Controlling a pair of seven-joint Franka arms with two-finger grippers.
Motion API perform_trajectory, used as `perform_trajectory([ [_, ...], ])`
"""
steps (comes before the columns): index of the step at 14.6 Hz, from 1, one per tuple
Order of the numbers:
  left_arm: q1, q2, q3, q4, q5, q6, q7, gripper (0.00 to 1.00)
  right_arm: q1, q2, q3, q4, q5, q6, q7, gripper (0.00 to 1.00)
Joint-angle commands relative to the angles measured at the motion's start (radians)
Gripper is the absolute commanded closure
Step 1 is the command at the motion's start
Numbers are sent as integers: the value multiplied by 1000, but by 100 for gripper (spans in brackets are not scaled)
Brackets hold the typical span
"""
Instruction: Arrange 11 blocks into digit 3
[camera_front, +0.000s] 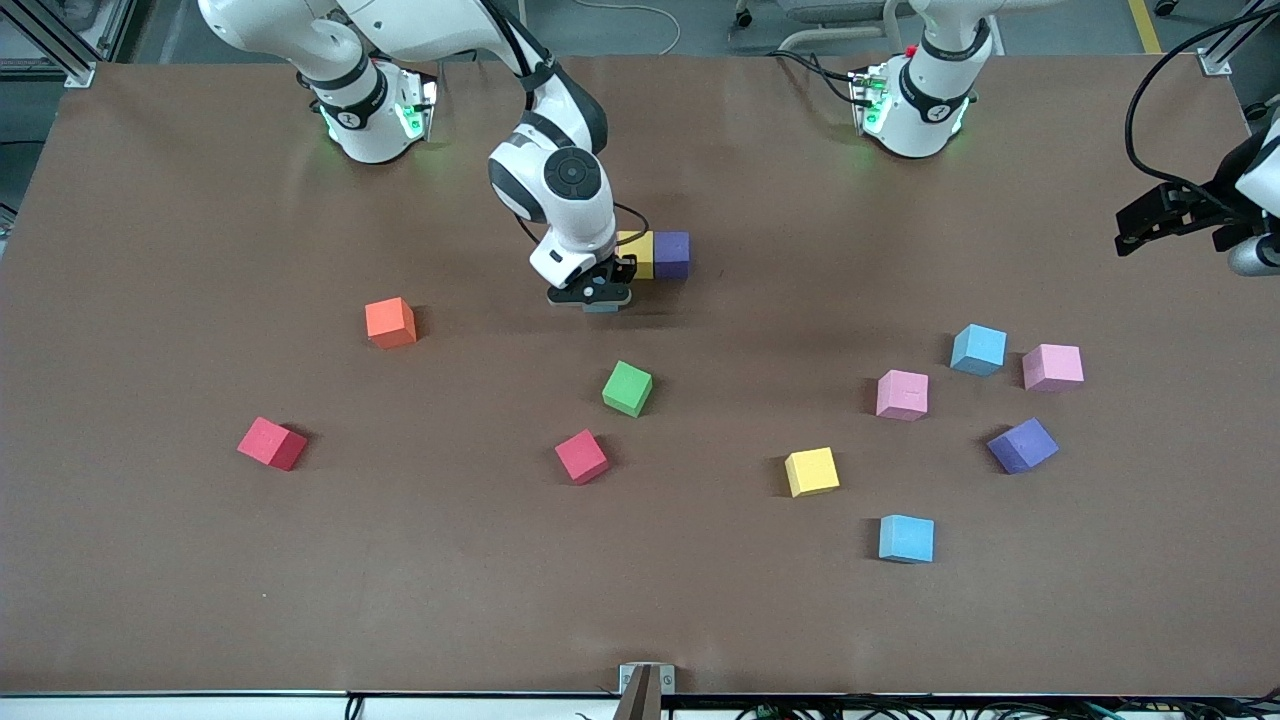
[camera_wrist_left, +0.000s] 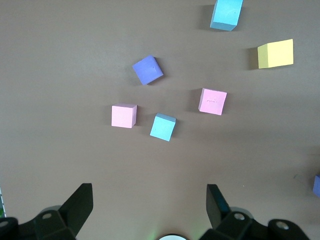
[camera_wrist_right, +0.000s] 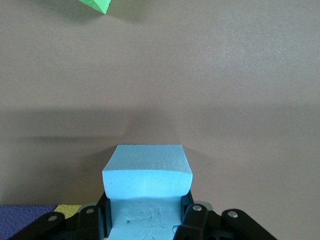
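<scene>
The right gripper (camera_front: 592, 297) sits low at upper centre of the front view, its jaws clamped on a light blue block (camera_wrist_right: 146, 175). In that view only a sliver of this held block (camera_front: 601, 307) shows under the gripper. Just beside it, a yellow block (camera_front: 638, 253) and a purple block (camera_front: 671, 254) stand touching in a short row; this row is all that shows of the digit 3 (camera_front: 655, 254). The right wrist view shows corners of that pair at its bottom edge and a green corner at its top.

The left gripper (camera_front: 1150, 218) waits in the air at the right edge of the front view, over the counter's (camera_front: 200, 600) left-arm end, jaws wide apart with nothing between them. Its wrist view looks down on six loose blocks.

Loose blocks are scattered across the lower half of the front view. Toward the left of the frame lie an orange block (camera_front: 390, 322) and a red block (camera_front: 272, 443). Near the centre are a green block (camera_front: 627, 388) and a second red block (camera_front: 581, 456). At the right lie a pink block (camera_front: 902, 394), a second pink block (camera_front: 1052, 367), a blue block (camera_front: 978, 349), a loose purple block (camera_front: 1022, 445), a loose yellow block (camera_front: 811, 471) and, lowest, another blue block (camera_front: 906, 538).
</scene>
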Motion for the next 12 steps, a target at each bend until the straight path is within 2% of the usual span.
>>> perform_trajectory([
  [1, 6, 6, 1, 13, -14, 3, 18, 0, 12, -17, -3, -30, -7, -14, 36, 94],
  [12, 7, 5, 3, 19, -13, 3, 19, 0, 15, -11, -3, 3, -8, -16, 59, 93],
])
